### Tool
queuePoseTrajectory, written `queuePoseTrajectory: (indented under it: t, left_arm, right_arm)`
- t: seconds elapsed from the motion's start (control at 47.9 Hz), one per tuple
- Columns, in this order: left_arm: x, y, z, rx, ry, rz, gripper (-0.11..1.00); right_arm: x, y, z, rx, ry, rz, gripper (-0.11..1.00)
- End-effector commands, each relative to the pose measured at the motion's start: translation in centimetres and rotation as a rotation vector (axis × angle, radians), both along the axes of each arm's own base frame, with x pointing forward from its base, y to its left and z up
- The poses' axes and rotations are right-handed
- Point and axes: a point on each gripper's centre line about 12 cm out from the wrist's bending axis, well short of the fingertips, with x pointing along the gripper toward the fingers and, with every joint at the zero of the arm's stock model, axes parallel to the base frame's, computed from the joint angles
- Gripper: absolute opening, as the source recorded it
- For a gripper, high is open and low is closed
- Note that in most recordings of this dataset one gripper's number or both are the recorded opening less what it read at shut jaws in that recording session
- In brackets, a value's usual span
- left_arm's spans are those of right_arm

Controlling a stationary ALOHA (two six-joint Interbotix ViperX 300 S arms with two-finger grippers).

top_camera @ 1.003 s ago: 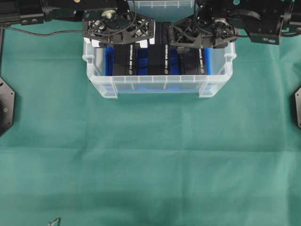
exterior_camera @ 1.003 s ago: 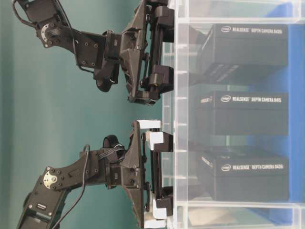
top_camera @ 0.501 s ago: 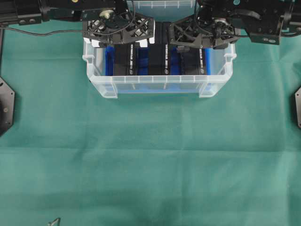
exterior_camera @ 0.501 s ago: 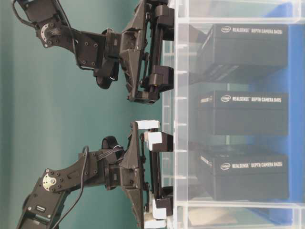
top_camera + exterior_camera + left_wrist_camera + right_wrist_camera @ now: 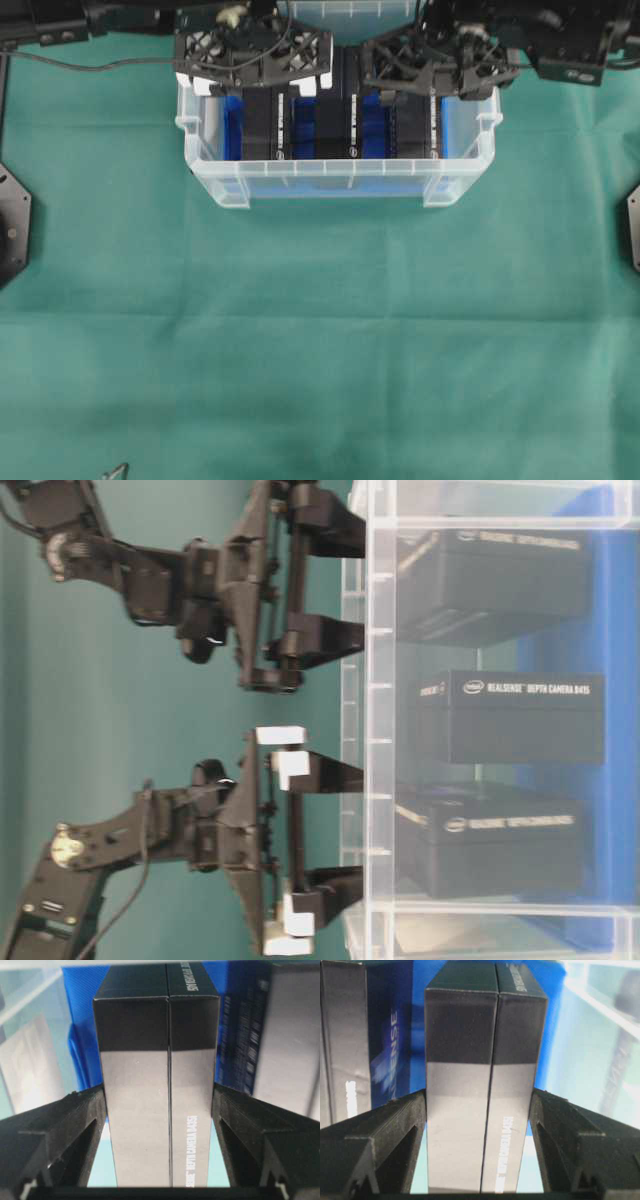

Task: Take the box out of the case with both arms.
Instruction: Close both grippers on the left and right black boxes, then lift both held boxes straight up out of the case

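The clear case [image 5: 340,182] with a blue sheet [image 5: 232,125] on its floor holds three black boxes standing side by side. My left gripper [image 5: 252,55] is shut on the left box [image 5: 265,125]; in the left wrist view its fingers [image 5: 75,1125] press both sides of that box [image 5: 155,1025]. My right gripper [image 5: 432,62] is shut on the right box [image 5: 415,125]; in the right wrist view its fingers [image 5: 560,1130] press both sides of that box [image 5: 485,1020]. In the table-level view both gripped boxes [image 5: 490,840] [image 5: 490,585] sit raised from the floor.
The middle box [image 5: 335,115] [image 5: 510,715] stands untouched on the case floor between the two gripped ones, close to both. The clear far wall of the case shows behind the boxes. Black mounts [image 5: 12,225] [image 5: 632,230] stand at the sides of the green cloth [image 5: 320,340].
Both grippers have moved upward, and the two outer boxes have risen with them off the case floor. The middle box has not moved.
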Motion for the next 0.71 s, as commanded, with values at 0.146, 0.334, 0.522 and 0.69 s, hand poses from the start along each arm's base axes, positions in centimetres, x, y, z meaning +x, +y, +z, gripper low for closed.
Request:
queuePoseTrajectory:
  t: [0.146, 0.334, 0.522, 0.69]
  left_arm:
    - [0.4, -0.1, 5.9, 0.027, -0.081, -0.003, 0.63]
    - [0.1, 0.0, 8.9, 0.037, -0.104, 0.002, 0.63]
    - [-0.4, -0.2, 11.9, 0.052, -0.12, 0.003, 0.63]
    - [-1.0, -0.2, 15.1, 0.074, -0.153, 0.0, 0.63]
  right_arm:
    - [-0.4, 0.0, 6.4, -0.071, -0.099, 0.005, 0.65]
    - [-1.3, 0.1, 9.1, -0.094, -0.095, 0.003, 0.65]
    - [-1.3, 0.5, 11.5, -0.109, -0.11, 0.043, 0.65]
    - [-1.4, 0.6, 13.5, -0.117, -0.113, 0.064, 0.65]
